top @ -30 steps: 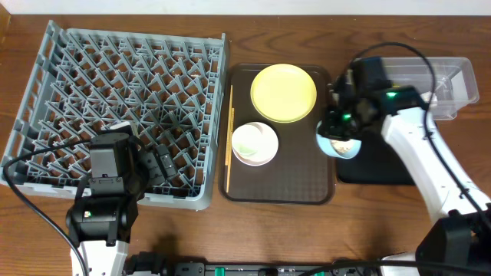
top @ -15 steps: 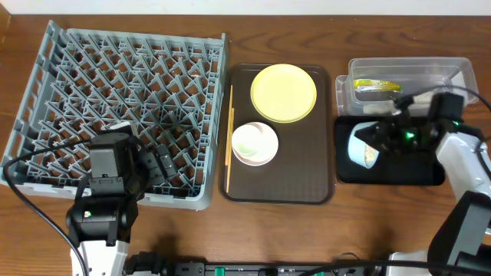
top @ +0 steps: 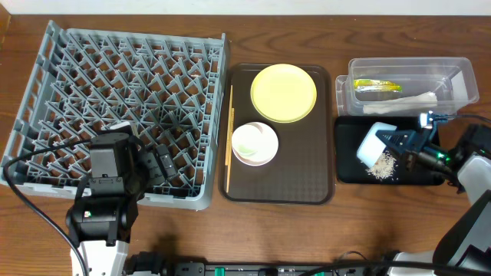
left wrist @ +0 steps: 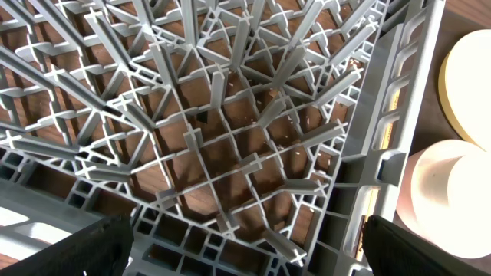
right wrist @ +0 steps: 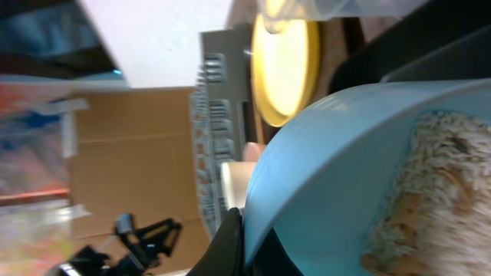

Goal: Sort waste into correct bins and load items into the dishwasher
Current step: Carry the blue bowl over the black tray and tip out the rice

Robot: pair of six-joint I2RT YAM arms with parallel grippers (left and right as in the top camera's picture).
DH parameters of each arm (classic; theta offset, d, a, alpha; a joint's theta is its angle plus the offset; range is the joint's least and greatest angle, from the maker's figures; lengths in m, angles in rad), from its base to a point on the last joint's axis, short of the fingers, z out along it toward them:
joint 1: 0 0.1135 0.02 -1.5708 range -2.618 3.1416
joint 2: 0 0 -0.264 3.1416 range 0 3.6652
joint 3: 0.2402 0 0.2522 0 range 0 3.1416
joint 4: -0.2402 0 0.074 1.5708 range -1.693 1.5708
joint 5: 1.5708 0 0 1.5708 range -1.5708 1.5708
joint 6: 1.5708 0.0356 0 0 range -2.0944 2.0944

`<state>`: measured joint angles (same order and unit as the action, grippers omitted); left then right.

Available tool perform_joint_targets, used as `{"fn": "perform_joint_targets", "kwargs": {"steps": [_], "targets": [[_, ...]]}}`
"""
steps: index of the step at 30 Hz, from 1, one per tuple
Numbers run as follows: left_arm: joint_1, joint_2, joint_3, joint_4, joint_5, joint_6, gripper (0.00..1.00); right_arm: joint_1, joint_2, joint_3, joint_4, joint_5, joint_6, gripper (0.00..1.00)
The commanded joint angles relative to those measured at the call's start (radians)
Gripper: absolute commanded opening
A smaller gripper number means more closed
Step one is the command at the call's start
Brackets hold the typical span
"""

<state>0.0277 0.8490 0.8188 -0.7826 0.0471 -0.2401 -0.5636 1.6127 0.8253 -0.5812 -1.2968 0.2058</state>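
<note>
On wooden table (top: 307, 31), grey dish rack (top: 123, 100)

One white bowl (top: 254, 143), one blue bowl (top: 370, 142), one plate (top: 284, 93), one rack (top: 130, 69), one tub (top: 410, 61)

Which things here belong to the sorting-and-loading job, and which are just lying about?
Job: dish rack, clear tub, black tray, yellow plate, white bowl, light-blue bowl, chopsticks, wrapper, napkin, rice scraps.
Lying about: brown tray, merely carrying dishes.
</note>
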Motion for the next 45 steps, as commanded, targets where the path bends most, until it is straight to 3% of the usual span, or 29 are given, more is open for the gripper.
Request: {"fn": "perform_joint_targets", "kwargs": {"steps": [1, 5, 14, 23, 37, 40, 45], "targets": [[-0.004, -0.001, 0.018, -0.002, 0.002, -0.009, 0.98, -0.043, -0.002, -0.004, 0.019, -0.158, 0.067, 0.01], [-0.004, -0.001, 0.018, -0.002, 0.002, -0.009, 0.98, -0.079, -0.003, -0.004, 0.062, -0.262, 0.075, 0.01], [-0.004, -0.001, 0.018, -0.002, 0.002, -0.009, 0.98, -0.163, -0.003, -0.004, 0.137, -0.262, 0.247, 0.01], [-0.004, -0.001, 0.018, -0.002, 0.002, -0.009, 0.98, -0.226, -0.003, -0.003, 0.17, -0.26, 0.254, 0.01], [-0.004, -0.001, 0.018, -0.002, 0.002, -0.009, 0.98, -0.174, -0.003, -0.004, 0.177, -0.143, 0.198, 0.01], [-0.004, -0.001, 0.018, -0.002, 0.002, -0.009, 0.98, -0.174, -0.003, -0.003, 0.13, -0.006, 0.272, 0.01], [-0.004, -0.001, 0.018, -0.003, 0.002, -0.009, 0.98, -0.166, -0.007, -0.001, 0.179, -0.264, 0.053, 0.01]]}}
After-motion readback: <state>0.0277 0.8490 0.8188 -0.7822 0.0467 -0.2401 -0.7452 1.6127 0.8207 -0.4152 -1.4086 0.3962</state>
